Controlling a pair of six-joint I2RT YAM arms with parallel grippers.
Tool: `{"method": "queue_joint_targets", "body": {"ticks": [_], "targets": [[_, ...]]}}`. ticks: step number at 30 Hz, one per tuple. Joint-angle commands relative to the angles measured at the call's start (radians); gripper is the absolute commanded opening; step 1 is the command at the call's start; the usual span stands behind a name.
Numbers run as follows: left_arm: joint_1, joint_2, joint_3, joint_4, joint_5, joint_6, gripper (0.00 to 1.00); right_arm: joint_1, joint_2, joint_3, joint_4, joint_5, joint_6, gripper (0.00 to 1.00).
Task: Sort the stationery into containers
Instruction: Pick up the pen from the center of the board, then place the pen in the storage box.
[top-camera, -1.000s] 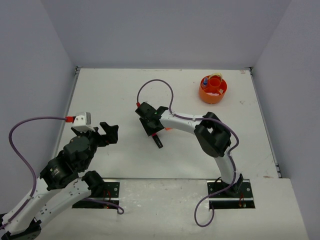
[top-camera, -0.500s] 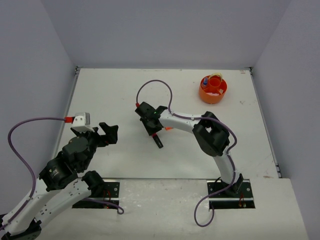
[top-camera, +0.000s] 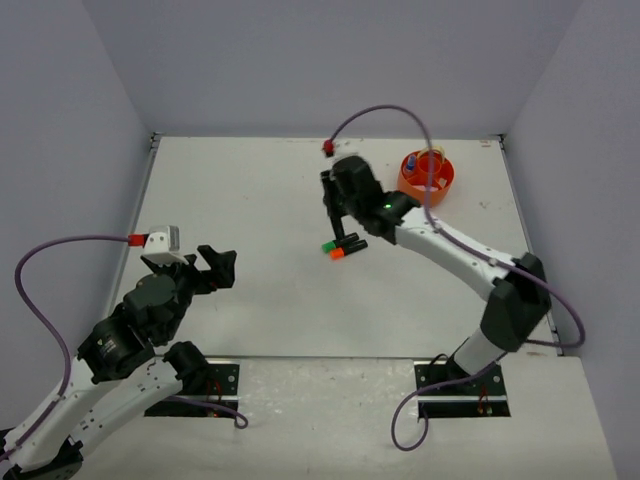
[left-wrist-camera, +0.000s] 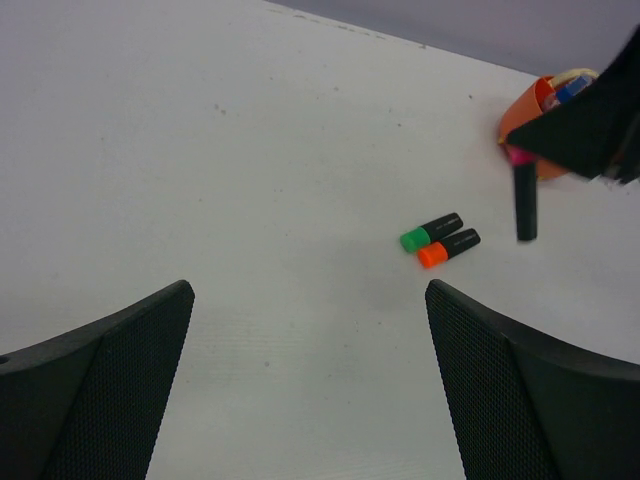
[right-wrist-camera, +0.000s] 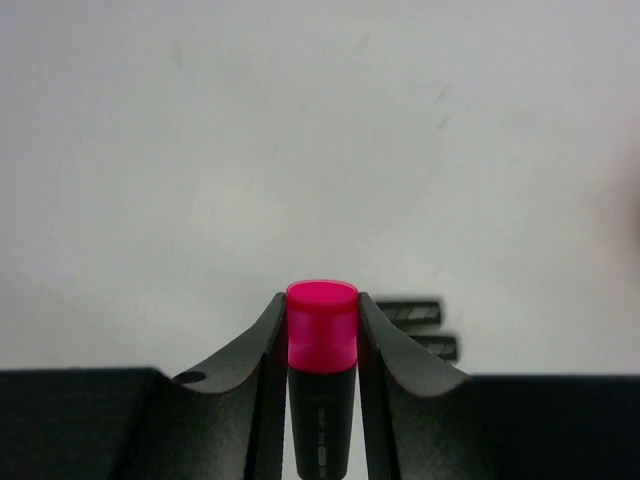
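Now, a pink-capped highlighter (right-wrist-camera: 322, 370) clenched in the right tool (right-wrist-camera: 322, 312), fingers (right-wrist-camera: 268, 350) pressed on either side just at the cap, cap up, barrel hanging below. Held in the air over the counter (top-camera: 230, 190), left of the orange tub (top-camera: 408, 188) and just far of two loose pieces: a green-capped highlighter (top-camera: 340, 242) and an orange-capped highlighter (top-camera: 348, 252), lying side by side on the counter, touching or nearly so. At the near left, nothing in the left tool (left-wrist-camera: 308, 292): jaws spread wide, well apart from everything.

Most likely the carry to the tub. To do it well:

- Lift before travelling right, because the barrel hangs below the fingers and would strike the tub's wall first.
- Move right and a little far until the barrel stands inside the rim, not over it.
- Choose a compartment from above. A blue piece (top-camera: 412, 163) and a tan loop (top-camera: 432, 152) show inside, but impossible to tell from here which section has room.
- Lower until the barrel's end sits below the wall, then let go with a small opening of the fingers, to avoid a bounce or a roll back out.
- Avoid quick wrist turns on the way, since a round barrel pinched near one end may swing.

As for writing: a few pale marks on the barrel in the right wrist view, too small to read. No brand or label legible on the tub, the caps or the arms.
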Motion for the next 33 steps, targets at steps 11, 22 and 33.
{"method": "queue_joint_targets", "body": {"ticks": [11, 22, 33], "targets": [[0.007, -0.038, -0.008, 0.047, 0.031, 0.036, 1.00, -0.576, -0.031, -0.242, 1.108, 0.040, -0.092, 0.00], [0.007, -0.021, -0.010, 0.054, 0.040, 0.043, 1.00, -0.659, 0.173, -0.218, 1.266, 0.007, -0.086, 0.00], [0.007, -0.003, -0.009, 0.054, 0.038, 0.044, 1.00, -0.694, 0.209, -0.257, 1.266, -0.033, -0.080, 0.00]]}}
